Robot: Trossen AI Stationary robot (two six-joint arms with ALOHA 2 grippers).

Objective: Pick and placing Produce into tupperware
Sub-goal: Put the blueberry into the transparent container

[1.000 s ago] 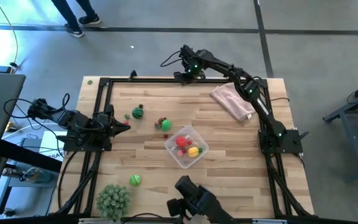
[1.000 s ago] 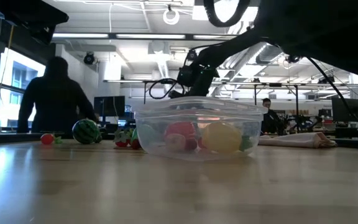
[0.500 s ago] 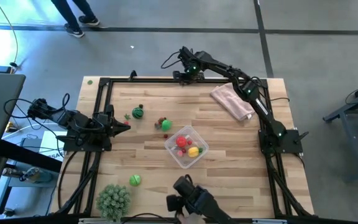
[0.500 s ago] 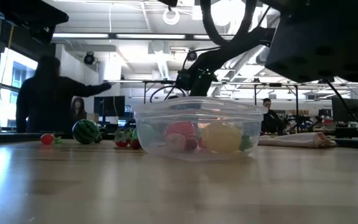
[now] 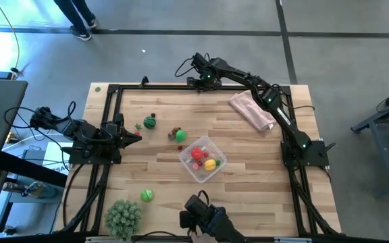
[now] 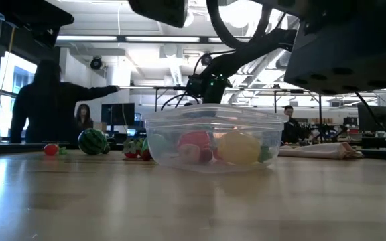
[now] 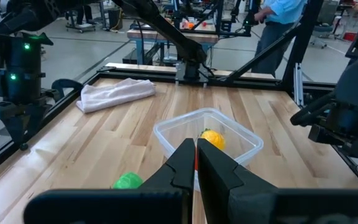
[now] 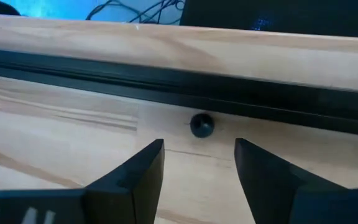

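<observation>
The right gripper (image 8: 197,163) had opened empty over the table's far edge; the clear squarish plastic tupperware (image 5: 202,159) still awaited several pieces.

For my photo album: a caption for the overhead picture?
Clear tupperware holding toy produce mid-table, the right claw open at the far edge.
</observation>
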